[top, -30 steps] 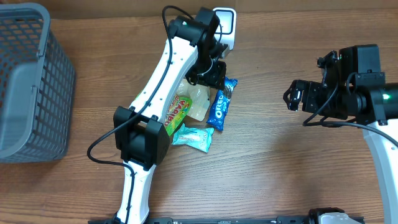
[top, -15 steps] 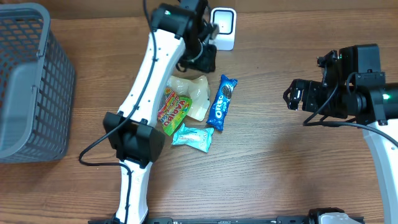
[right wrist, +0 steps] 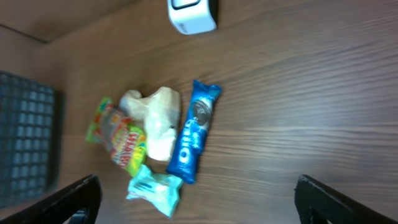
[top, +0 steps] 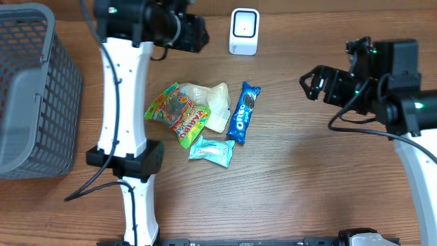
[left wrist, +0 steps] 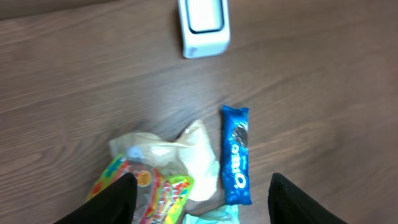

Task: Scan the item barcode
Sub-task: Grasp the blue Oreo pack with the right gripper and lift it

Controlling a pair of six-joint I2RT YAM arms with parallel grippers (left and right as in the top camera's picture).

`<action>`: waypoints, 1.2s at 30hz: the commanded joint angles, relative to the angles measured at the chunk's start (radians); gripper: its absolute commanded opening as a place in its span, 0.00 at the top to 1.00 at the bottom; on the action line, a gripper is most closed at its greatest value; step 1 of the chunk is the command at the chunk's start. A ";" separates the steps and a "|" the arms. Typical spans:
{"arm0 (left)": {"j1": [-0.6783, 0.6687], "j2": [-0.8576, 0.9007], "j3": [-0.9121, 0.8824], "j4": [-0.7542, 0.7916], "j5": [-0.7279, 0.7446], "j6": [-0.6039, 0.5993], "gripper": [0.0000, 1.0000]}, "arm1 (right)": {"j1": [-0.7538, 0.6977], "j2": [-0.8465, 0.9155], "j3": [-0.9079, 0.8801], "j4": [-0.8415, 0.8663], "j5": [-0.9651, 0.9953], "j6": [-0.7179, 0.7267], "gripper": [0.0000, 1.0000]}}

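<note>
Four packets lie in a pile mid-table: a colourful gummy pack [top: 176, 113], a cream bag [top: 210, 104], a blue Oreo pack [top: 244, 111] and a teal packet [top: 212, 151]. The white scanner [top: 244, 31] stands behind them. My left gripper [top: 195, 33] hangs at the back, left of the scanner, open and holding nothing. In its wrist view the Oreo pack [left wrist: 236, 155], cream bag [left wrist: 189, 152] and gummy pack [left wrist: 152, 193] lie below its black fingers [left wrist: 112, 202]. My right gripper [top: 308, 85] hovers open off to the right, well clear of the Oreo pack [right wrist: 196, 130] and teal packet [right wrist: 155, 190].
A grey mesh basket [top: 34, 89] stands at the left edge of the table, also seen in the right wrist view as the basket [right wrist: 25, 143]. The left arm's white links run down the table just left of the pile.
My left arm has swung from over the pile and scanner to the back left, and its jaws have widened. The gummy pack now lies uncovered. The right gripper shifted slightly left.
</note>
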 commanded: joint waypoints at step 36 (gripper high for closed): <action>0.146 -0.065 -0.253 0.022 -0.029 -0.018 0.48 | 0.454 0.727 0.024 0.386 0.340 0.449 0.55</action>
